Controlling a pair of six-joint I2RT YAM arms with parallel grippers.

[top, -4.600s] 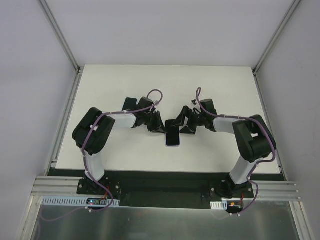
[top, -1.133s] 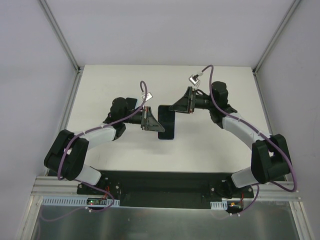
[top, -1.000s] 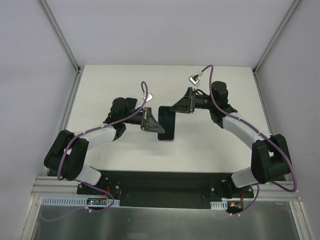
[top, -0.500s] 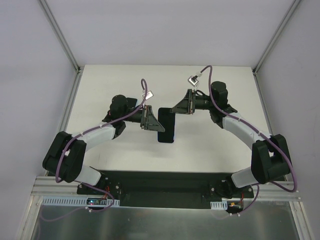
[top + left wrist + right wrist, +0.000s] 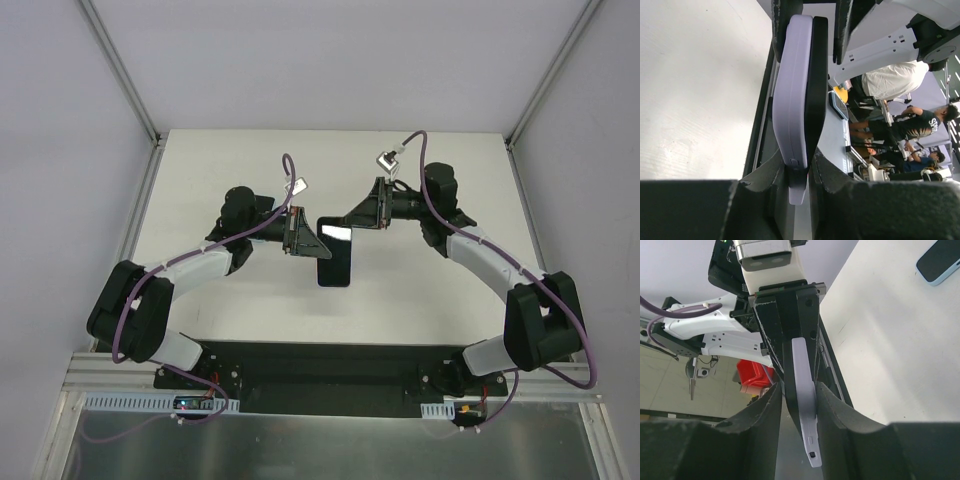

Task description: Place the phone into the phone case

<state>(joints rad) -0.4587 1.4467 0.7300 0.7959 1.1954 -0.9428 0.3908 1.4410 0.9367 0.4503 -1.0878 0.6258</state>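
- We see the case (image 5: 790,100), a smooth lavender shell with rounded corners and a soft matte look, pinched at one end between the left fingers (image 5: 762,175).
- The phone (image 5: 816,90), a flat glossy black slab, lies face to face against the case. Its dark edge stands proud of the lavender rim along the side we can see.
- The left fingers are nearly closed. One rough grey pad presses the back of the case and the other presses the phone's screen side, so the pair is clamped between them.
- The right fingers (image 5: 765,410) straddle the opposite end, with the pale case edge (image 5: 804,390) running between them.
- In the left wrist view a thin sliver of light shows beside the screen-side right finger, so we cannot tell whether that pair actually presses.
- From above, the phone (image 5: 335,255) hangs between the two sets of fingers, its screen up and catching a glare.
- The matte white surface (image 5: 420,290) lies below both sets of fingers.
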